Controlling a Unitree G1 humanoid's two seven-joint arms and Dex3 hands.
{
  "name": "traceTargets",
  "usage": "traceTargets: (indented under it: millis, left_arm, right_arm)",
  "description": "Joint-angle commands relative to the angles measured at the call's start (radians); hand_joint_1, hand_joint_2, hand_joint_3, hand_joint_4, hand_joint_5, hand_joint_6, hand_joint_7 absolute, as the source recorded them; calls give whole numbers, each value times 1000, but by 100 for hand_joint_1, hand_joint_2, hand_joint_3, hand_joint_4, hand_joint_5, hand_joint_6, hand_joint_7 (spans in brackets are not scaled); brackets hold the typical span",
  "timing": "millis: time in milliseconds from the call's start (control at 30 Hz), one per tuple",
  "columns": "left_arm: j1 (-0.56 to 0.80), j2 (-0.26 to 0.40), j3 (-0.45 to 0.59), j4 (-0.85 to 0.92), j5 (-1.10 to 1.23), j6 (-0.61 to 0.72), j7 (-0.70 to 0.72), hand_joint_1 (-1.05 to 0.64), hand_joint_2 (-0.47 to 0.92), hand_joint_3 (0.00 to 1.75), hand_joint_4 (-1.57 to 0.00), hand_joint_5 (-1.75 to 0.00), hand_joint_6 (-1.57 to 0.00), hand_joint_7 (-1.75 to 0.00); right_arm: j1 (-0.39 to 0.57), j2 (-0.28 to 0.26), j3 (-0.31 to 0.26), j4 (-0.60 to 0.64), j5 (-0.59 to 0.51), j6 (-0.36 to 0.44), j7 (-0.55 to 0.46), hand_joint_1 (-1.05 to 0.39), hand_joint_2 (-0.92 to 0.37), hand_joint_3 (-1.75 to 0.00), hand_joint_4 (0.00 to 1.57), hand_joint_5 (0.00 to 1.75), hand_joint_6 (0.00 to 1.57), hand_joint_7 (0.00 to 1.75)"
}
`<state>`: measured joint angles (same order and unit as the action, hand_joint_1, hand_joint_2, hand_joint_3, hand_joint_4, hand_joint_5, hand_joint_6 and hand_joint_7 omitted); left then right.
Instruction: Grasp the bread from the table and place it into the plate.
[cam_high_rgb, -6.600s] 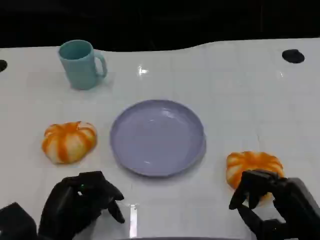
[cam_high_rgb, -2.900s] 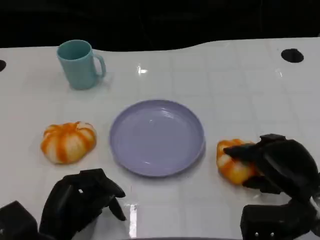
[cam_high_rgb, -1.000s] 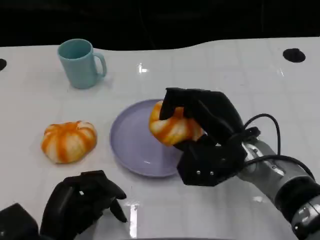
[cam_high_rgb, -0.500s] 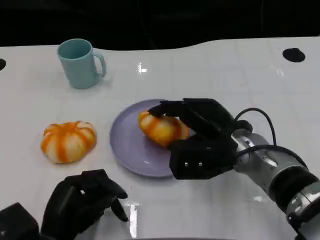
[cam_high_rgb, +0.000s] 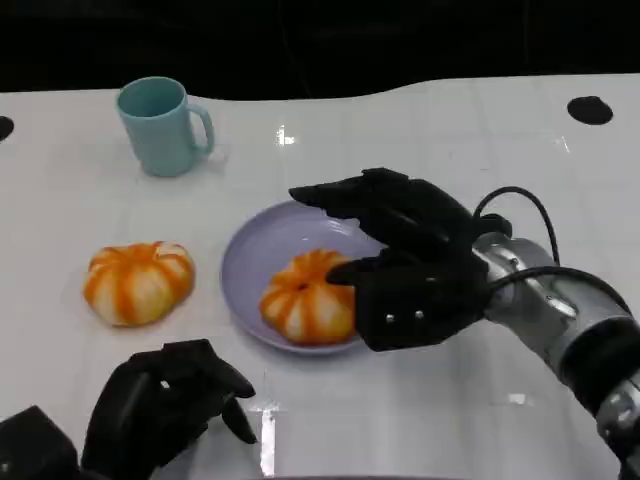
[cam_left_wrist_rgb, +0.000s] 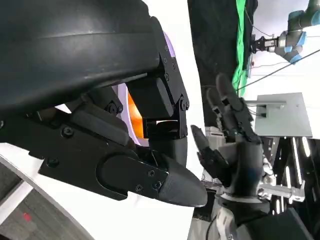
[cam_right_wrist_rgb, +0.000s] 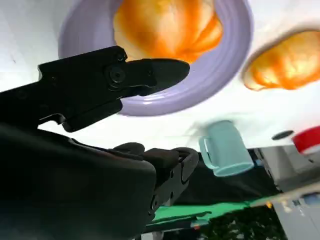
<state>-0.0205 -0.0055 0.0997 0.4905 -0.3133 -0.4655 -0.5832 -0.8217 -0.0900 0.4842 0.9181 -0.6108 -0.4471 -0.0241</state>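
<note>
The orange-and-white bread (cam_high_rgb: 303, 305) lies in the near part of the lavender plate (cam_high_rgb: 243, 262). My right hand (cam_high_rgb: 405, 255) hovers over the plate's right half with its fingers spread, holding nothing; its thumb is close beside the bread. The right wrist view looks past the fingers (cam_right_wrist_rgb: 107, 80) at the bread (cam_right_wrist_rgb: 167, 22) inside the plate (cam_right_wrist_rgb: 200, 92). My left hand (cam_high_rgb: 165, 405) rests at the near left of the table with its fingers curled in on nothing. The left wrist view catches my right hand (cam_left_wrist_rgb: 232, 132) beyond my left hand's own fingers (cam_left_wrist_rgb: 125, 170).
A second orange bread (cam_high_rgb: 138, 282) sits on the white table left of the plate, also the bread (cam_right_wrist_rgb: 290, 62) in the right wrist view. A teal mug (cam_high_rgb: 165, 125) stands at the far left. A black round mark (cam_high_rgb: 589, 109) lies at the far right.
The bread has left my right hand and now lies in the plate's near part. The right hand's fingers have spread open above it. The left hand has stayed put.
</note>
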Motion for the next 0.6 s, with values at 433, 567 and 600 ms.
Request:
traceTargets:
  millis: [433, 567, 600]
  left_arm:
    - [5, 2, 7, -7, 15, 1, 19, -94, 92, 11, -111, -121, -117, -73]
    - [6, 3, 6, -12, 14, 7, 20, -94, 92, 10, -111, -122, -117, -73]
    - [5, 4, 6, -10, 13, 5, 17, -93, 92, 10, -111, -121, -117, -73]
  right_arm:
    - [407, -191, -154, -527, 87, -158, -40, -46, -92, -10, 34, 63, 55, 14]
    - [497, -204, -197, -583, 97, -225, -96, -32, -91, -7, 63, 91, 85, 29]
    - [518, -206, -207, -588, 103, -251, -110, -30, -91, -7, 68, 96, 91, 33]
